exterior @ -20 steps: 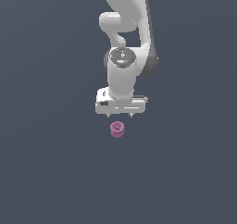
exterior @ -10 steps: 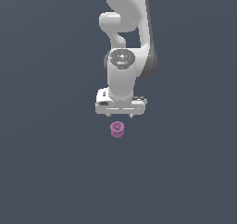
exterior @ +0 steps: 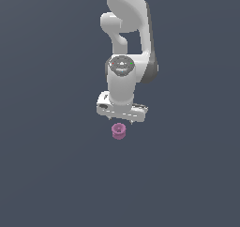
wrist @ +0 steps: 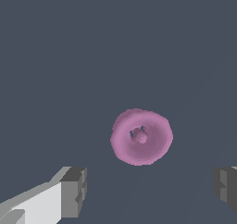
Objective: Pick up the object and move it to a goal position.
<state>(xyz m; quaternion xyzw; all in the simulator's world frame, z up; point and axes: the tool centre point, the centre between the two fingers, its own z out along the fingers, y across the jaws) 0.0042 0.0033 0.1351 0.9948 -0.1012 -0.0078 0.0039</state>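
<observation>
One small pink-purple flared spool point(wrist: 141, 136), upright on grey surface point(exterior: 51, 174). My white gripper point(exterior: 123, 119) spread wide, empty; off-centre descent risks toppling it.

The arm point(exterior: 126, 38) is rendered in smooth glossy white, all rounded tube-like segments, with dark grey seen at the joint seams. A round grey cap point(exterior: 121, 64) with tiny red and green dots is set just above the gripper point(exterior: 122, 119). The gripper itself is a boxy white block, and dark grey ridged pads point(wrist: 74, 191) are fitted to its white fingers.
</observation>
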